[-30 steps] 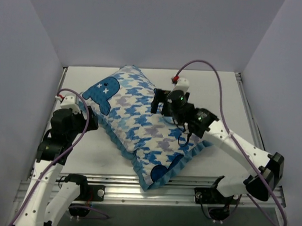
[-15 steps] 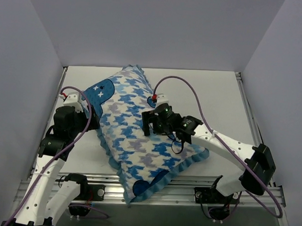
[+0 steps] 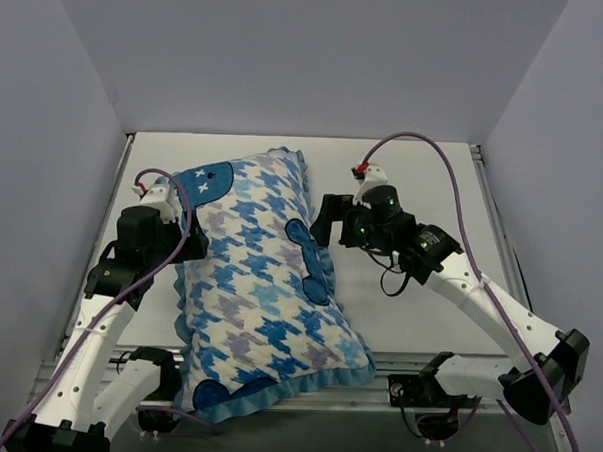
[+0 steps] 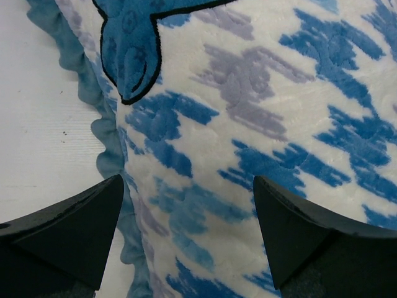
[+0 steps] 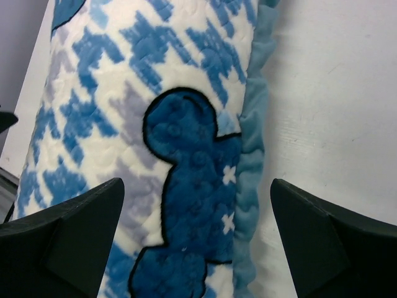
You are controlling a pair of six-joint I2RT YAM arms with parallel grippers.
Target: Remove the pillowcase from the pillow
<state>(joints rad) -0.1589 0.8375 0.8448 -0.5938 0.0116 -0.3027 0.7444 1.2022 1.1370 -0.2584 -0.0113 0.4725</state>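
Observation:
The pillowcase (image 3: 264, 284), blue-white houndstooth with dark blue bear patches and ruffled light-blue edging, lies lengthwise down the table's left-middle, stuffed full. The pillow is hidden inside it. My left gripper (image 3: 186, 231) is open at the case's left edge near its far end; in the left wrist view the houndstooth fabric (image 4: 248, 143) and ruffle (image 4: 108, 133) lie between the spread jaws, not gripped. My right gripper (image 3: 325, 219) is open just beside the case's right edge; the right wrist view shows a bear patch (image 5: 186, 205) and ruffle (image 5: 251, 155) between its jaws.
The white table (image 3: 424, 176) is walled by grey panels at back and sides. A metal rail (image 3: 405, 366) runs along the near edge; the case's near end overhangs it. Purple cables loop over both arms.
The stuffed case has swung from diagonal to nearly lengthwise, its near end sliding left. The right gripper has moved slightly right. The left gripper shifted slightly right.

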